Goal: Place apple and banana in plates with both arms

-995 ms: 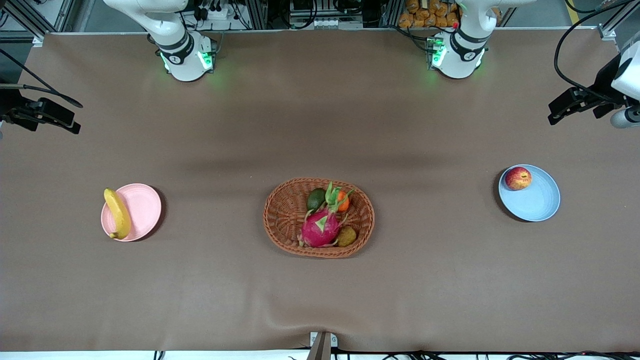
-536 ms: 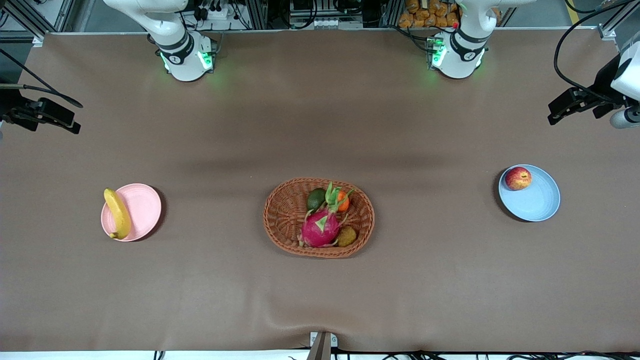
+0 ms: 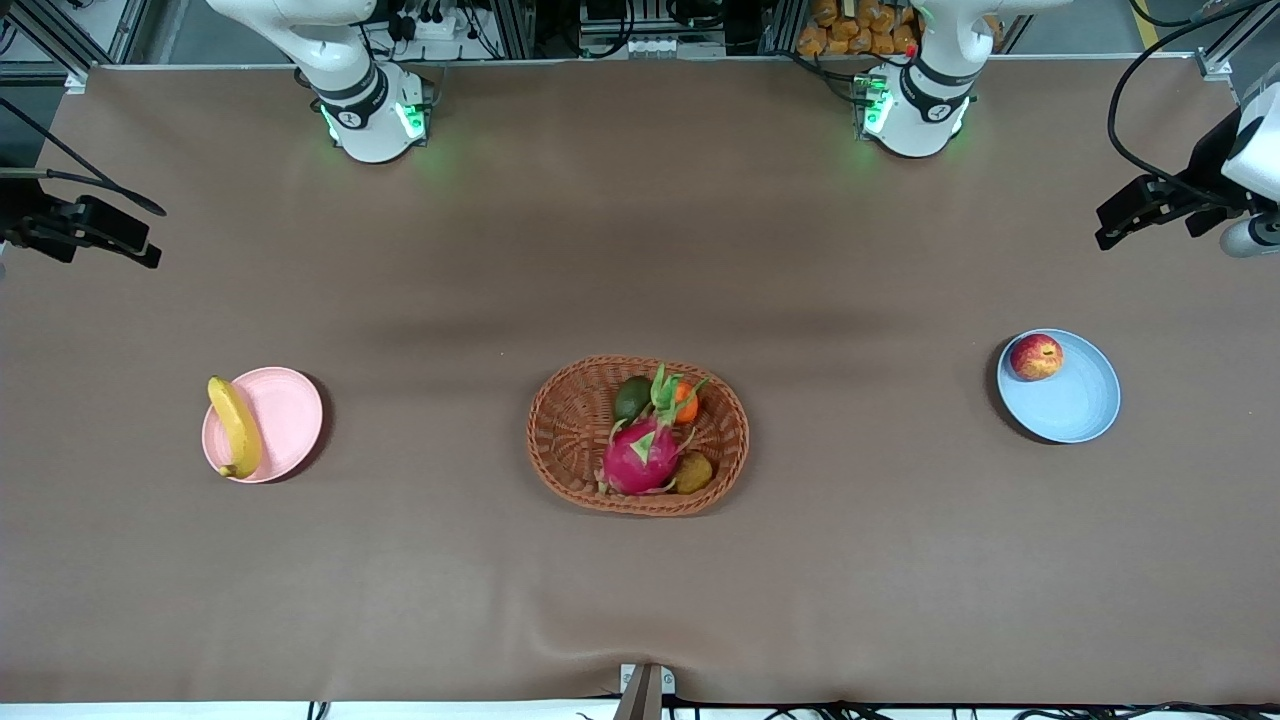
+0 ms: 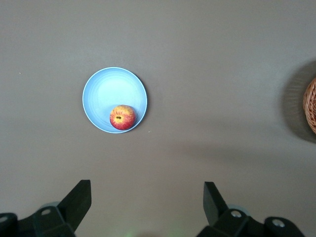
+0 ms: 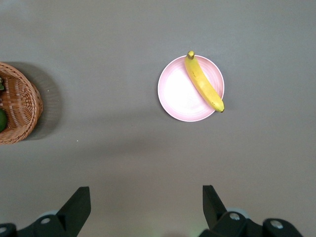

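The apple [image 3: 1036, 357] lies in the light blue plate [image 3: 1080, 410] toward the left arm's end of the table. The banana [image 3: 234, 426] lies across the edge of the pale pink plate [image 3: 288, 415] toward the right arm's end. My left gripper [image 4: 146, 183] is open and empty, high over bare table, with the apple [image 4: 122, 117] and blue plate [image 4: 106, 89] in its view. My right gripper [image 5: 145, 188] is open and empty, high over bare table, with the banana [image 5: 203, 82] and pink plate [image 5: 180, 101] in its view. Both grippers show in the front view.
A brown wicker basket [image 3: 565, 430] at the table's middle holds a dragon fruit [image 3: 640, 455], an avocado [image 3: 631, 397], a tangerine [image 3: 686, 403] and a kiwi [image 3: 693, 472]. My black grippers hang at both table ends [image 3: 1165, 205] [image 3: 85, 228].
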You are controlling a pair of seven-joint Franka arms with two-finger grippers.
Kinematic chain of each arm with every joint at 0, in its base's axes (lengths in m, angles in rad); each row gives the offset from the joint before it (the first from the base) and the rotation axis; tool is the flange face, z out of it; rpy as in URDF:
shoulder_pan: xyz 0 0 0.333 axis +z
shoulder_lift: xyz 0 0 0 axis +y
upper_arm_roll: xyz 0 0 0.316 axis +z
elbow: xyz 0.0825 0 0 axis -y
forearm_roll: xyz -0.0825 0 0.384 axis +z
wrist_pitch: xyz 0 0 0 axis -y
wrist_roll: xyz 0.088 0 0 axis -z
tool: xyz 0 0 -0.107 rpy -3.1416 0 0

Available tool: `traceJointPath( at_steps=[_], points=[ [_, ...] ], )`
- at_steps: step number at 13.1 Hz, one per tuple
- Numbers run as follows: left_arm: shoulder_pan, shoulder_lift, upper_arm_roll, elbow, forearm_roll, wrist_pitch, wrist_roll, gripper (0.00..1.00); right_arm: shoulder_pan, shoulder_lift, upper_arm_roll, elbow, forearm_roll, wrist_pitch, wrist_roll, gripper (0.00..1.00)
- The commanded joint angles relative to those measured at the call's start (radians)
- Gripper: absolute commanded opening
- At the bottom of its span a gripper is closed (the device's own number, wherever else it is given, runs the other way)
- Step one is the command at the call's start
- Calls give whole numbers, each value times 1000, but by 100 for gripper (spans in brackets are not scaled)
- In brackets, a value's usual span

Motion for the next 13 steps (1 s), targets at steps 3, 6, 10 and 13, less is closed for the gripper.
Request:
traceJointPath(
  at_steps=[3,6,10,13],
  points=[
    [6,3,4,16,-13,8,32,100,3,5,-4,14,22,-5,11,100],
    [8,9,5,30,-13,5,35,100,3,6,-4,14,23,-5,11,100],
    [9,18,4,43,-13,3,34,100,3,6,-4,14,23,-5,11,100],
    [8,28,4,50,-12,-1,32,100,3,6,-4,14,23,-3,11,100]
  ],
)
